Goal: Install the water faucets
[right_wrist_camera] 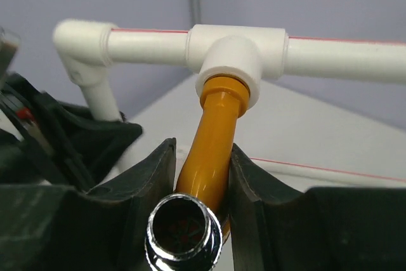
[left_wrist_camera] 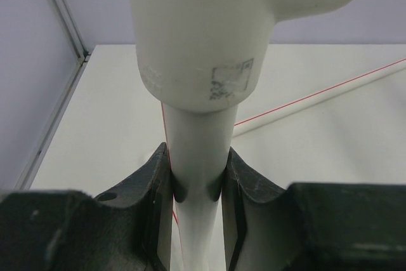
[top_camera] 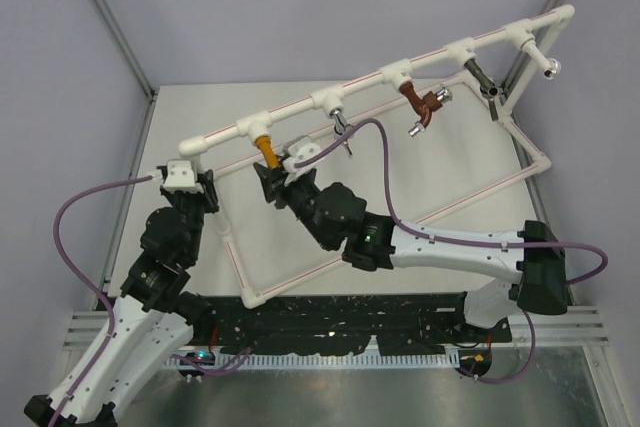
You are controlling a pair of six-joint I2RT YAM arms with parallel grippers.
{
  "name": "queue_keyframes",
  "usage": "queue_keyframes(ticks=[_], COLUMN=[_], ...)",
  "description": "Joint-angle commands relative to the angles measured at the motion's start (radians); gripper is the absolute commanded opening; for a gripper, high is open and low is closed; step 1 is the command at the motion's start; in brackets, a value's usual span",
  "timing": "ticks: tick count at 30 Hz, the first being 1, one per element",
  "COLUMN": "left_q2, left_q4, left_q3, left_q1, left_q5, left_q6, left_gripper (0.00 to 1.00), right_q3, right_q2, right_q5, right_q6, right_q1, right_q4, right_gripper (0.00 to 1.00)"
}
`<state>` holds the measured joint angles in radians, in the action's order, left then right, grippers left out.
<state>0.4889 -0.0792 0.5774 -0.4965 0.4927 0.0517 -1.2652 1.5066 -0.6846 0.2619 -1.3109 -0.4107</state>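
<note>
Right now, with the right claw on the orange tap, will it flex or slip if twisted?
Probably rigid: the orange tap looks like solid metal, seated in the white tee. Its glossy round body may slip in the right claw. The pipe frame could flex, though the left claw braces its post.

You see a pale grey surface (top_camera: 440, 177) filling the middle of the frame. On it lies the base of a white pipe frame (top_camera: 300, 277) with red lines.
</note>
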Motion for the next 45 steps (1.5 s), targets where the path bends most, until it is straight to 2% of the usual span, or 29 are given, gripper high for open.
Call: queue_keyframes(ticks=[1, 5, 7, 9, 11, 13, 14, 15, 17, 20, 21, 23, 24, 26, 27, 29, 30, 31, 32, 36, 40, 45], left_q2=[0.017, 0.017, 0.019, 0.019, 0.017, 0.019, 0.019, 0.019, 0.022, 0.022, 0.022, 0.025, 0.025, 0.027, 0.027, 0.028, 0.028, 0.03, 0.03, 0.03, 0.028, 0.025], left_q4=[0.047, 0.048, 0.048, 0.048, 0.047, 0.047, 0.047, 0.047, 0.047, 0.048, 0.048, 0.048, 0.048, 0.048, 0.048, 0.048, 0.05, 0.048, 0.05, 0.05, 0.05, 0.05], left_q3=[0.009, 0.007, 0.009, 0.007, 0.009, 0.007, 0.007, 0.007, 0.007, 0.007, 0.007, 0.009, 0.007, 0.009, 0.009, 0.009, 0.009, 0.009, 0.009, 0.009, 0.007, 0.007], left_q1=[-0.039, -0.04, -0.039, -0.039, -0.039, -0.039, -0.04, -0.039, -0.039, -0.039, -0.039, -0.039, -0.037, -0.04, -0.039, -0.039, -0.039, -0.04, -0.039, -0.039, -0.039, -0.04], left_q5=[-0.207, -0.21, -0.212, -0.213, -0.212, -0.209, -0.209, -0.209, -0.212, -0.212, -0.212, -0.212, -0.212, -0.213, -0.213, -0.217, -0.218, -0.218, -0.22, -0.22, -0.221, -0.223], left_q6=[0.045, 0.046, 0.048, 0.048, 0.046, 0.046, 0.046, 0.046, 0.046, 0.046, 0.048, 0.046, 0.046, 0.048, 0.048, 0.048, 0.05, 0.05, 0.051, 0.051, 0.053, 0.053], left_gripper=[0.0, 0.0, 0.0, 0.0, 0.0, 0.0, 0.0, 0.0, 0.0, 0.0, 0.0, 0.0, 0.0, 0.0, 0.0, 0.0, 0.0, 0.0, 0.0, 0.0, 0.0, 0.0], right_q3=[0.143, 0.246, 0.263, 0.277, 0.288, 0.296, 0.302, 0.305, 0.313, 0.302, 0.296, 0.25, 0.213, 0.17, 0.15, 0.072, 0.05, 0.023, 0.012, -0.025, -0.023, -0.045], right_q2=[-0.123, -0.099, -0.086, -0.077, -0.077, -0.092, -0.097, -0.115, -0.149, -0.213, -0.242, -0.282, -0.29, -0.318, -0.322, -0.321, -0.313, -0.309, -0.298, -0.247, -0.198, -0.122], right_q5=[0.209, 0.16, 0.136, 0.109, 0.102, 0.114, 0.131, 0.141, 0.172, 0.203, 0.207, 0.223, 0.227, 0.261, 0.278, 0.267, 0.26, 0.241, 0.235, 0.126, 0.017, -0.047], right_q6=[-0.919, -1.122, -1.21, -1.268, -1.253, -1.186, -1.146, -1.082, -0.948, -0.796, -0.7, -0.554, -0.494, -0.268, -0.184, 0.029, 0.189, 0.265, 0.437, 0.855, 1.165, 1.347], right_q1=[0.09, 0.107, 0.113, 0.113, 0.113, 0.114, 0.114, 0.114, 0.113, 0.113, 0.113, 0.113, 0.111, 0.102, 0.093, 0.058, 0.023, 0.006, -0.039, -0.141, -0.194, -0.212], right_q4=[-0.441, -0.739, -0.799, -0.842, -0.879, -0.881, -0.882, -0.872, -0.837, -0.678, -0.64, -0.434, -0.333, -0.204, -0.166, -0.035, 0.048, 0.079, 0.142, 0.255, 0.274, 0.305], right_gripper=[0.08, 0.09, 0.11, 0.18, 0.28, 0.52, 0.58, 0.69, 0.81, 0.9, 0.94, 0.99, 0.99, 0.99, 0.96, 0.96, 0.95, 0.95, 0.95, 0.95, 0.95, 0.95])
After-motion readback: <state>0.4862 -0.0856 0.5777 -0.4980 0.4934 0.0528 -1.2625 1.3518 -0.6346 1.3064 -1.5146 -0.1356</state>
